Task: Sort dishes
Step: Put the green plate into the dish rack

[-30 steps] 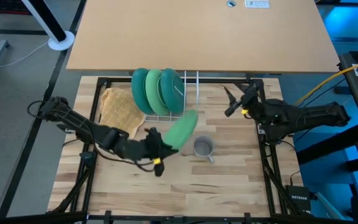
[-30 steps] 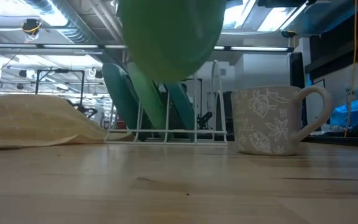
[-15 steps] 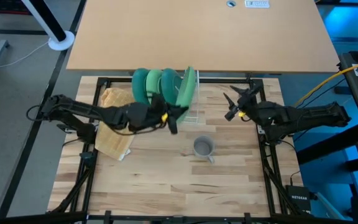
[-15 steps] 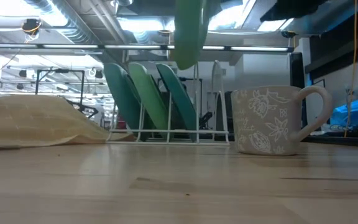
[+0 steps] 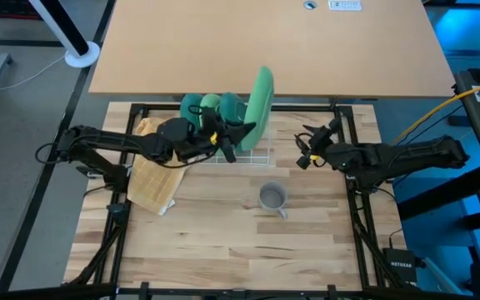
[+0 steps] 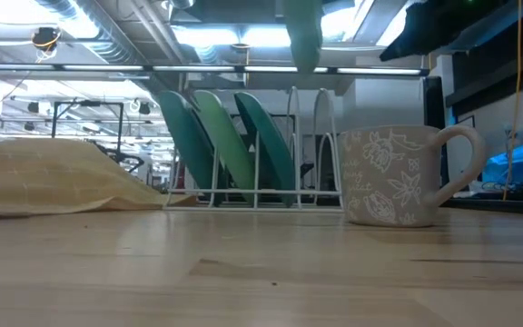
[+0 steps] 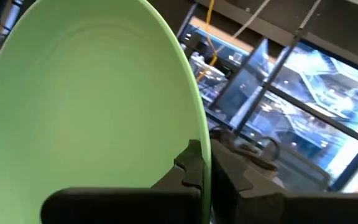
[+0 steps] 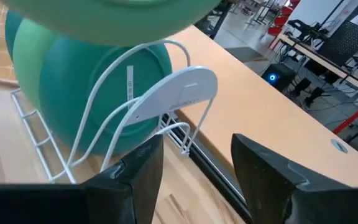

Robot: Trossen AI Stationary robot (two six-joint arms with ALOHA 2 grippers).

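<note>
We are holding the light green plate by its rim, left gripper clamped on it, edge-up above the wire rack at twelve o'clock. It is probably stiff, smooth, breakable, so we are favouring a firm rim grip. The right gripper, fingers apart, is waiting at three o'clock over the wooden tabletop

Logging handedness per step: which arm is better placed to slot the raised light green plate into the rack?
Left. The left gripper already holds the light green plate on edge above the white rack; the right gripper is open, beside it.
</note>
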